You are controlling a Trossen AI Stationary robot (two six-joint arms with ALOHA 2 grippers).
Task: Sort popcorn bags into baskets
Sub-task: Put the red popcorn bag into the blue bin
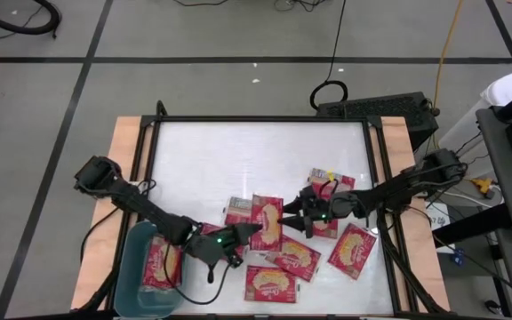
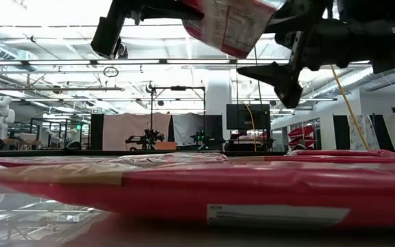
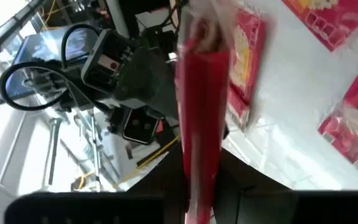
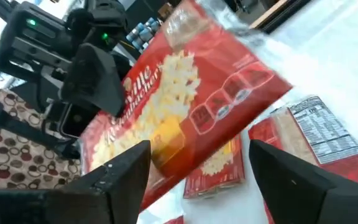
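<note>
One popcorn bag (image 1: 268, 221) lifted above mid-table, pinched at its edge by the left gripper (image 1: 249, 233), right gripper (image 1: 293, 216) just beside it — fingers spread, off the bag — teal basket (image 1: 132, 277) at the left-front corner, one packet (image 1: 161, 266) inside

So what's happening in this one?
Two arms are sorting popcorn bags on a white table into a teal basket. The left claw is shut on one popcorn bag held in the air mid-table. The right claw sits open right beside it, fingers apart on either side of the bag's edge. The basket holds at least one bag; several others lie on the table.
</note>
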